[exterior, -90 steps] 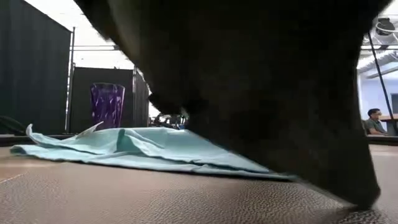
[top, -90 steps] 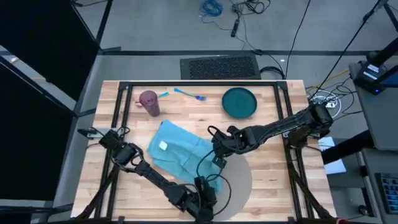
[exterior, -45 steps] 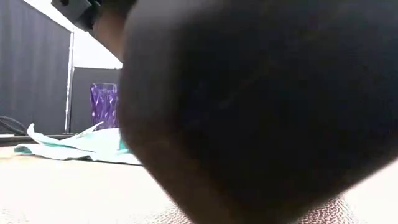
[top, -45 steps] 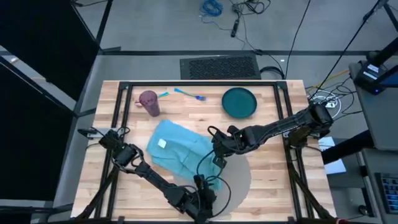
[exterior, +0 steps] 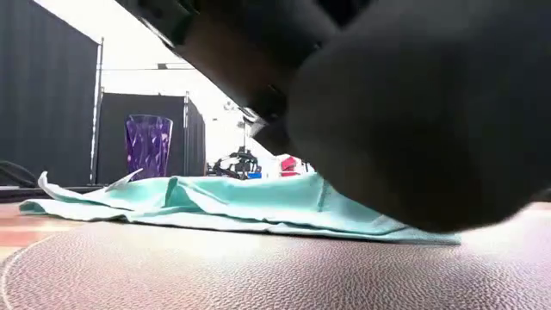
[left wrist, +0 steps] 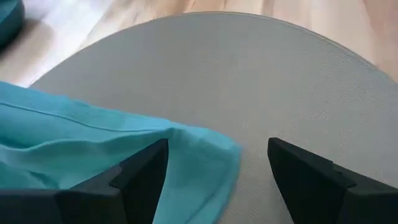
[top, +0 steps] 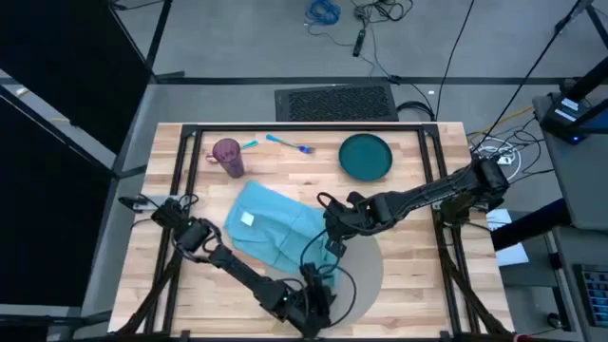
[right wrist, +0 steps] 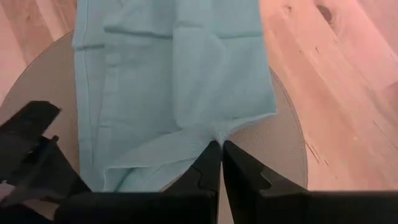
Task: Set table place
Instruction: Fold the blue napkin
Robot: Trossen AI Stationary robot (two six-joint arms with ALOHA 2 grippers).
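Cloth (right wrist: 171, 74) lies limp ahead of my right claw (right wrist: 221, 149), pinched shut on its corner. My left claw (left wrist: 217, 163) gapes empty over the placemat (left wrist: 298, 81); I'd grip that thin, floppy mat at its rim.

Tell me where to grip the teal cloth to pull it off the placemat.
Grip the cloth's loose corner lying on the placemat, coming in low over the bare mat. The left gripper, open, already straddles that corner; the right gripper pinches another edge.

Grey floor (top: 237, 43) with loose cables (top: 366, 19), black curtains (exterior: 43, 103) behind.
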